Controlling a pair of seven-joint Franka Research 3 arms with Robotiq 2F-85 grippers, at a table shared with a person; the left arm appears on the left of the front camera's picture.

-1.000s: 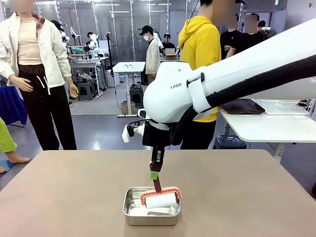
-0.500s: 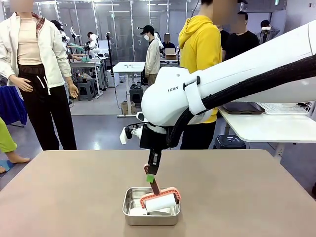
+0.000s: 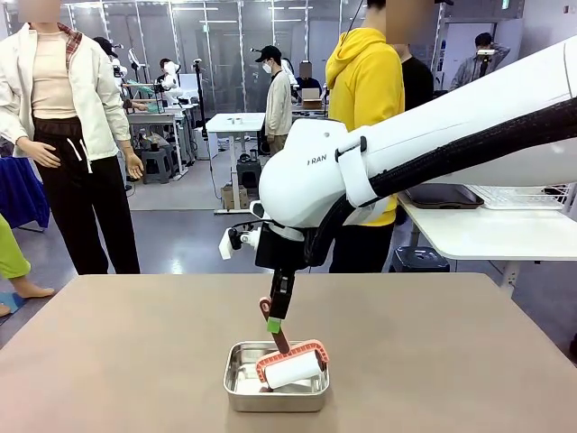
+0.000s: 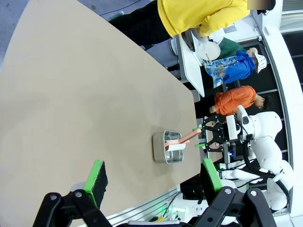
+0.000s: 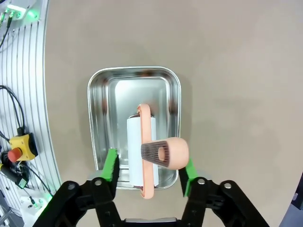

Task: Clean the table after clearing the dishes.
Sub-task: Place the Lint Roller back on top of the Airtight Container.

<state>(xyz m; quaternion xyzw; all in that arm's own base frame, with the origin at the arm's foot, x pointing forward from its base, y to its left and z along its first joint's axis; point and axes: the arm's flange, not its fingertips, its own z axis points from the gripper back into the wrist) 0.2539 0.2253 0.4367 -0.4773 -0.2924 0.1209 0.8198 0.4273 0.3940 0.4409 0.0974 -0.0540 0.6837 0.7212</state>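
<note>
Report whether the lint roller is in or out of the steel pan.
In. The lint roller lies with its white roll inside the steel pan, handle angled up between the right gripper fingers, which stand apart.

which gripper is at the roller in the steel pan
The right gripper, open astride the roller's pink handle above the pan; the left gripper hangs open, well away.

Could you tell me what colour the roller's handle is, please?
The roller's handle is salmon pink, clearest in the right wrist view.

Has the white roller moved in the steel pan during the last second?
Yes. The white roller has tilted, its left end dipping lower into the steel pan, and its pink handle now leans further left. The pan stayed in place on the table.
</note>
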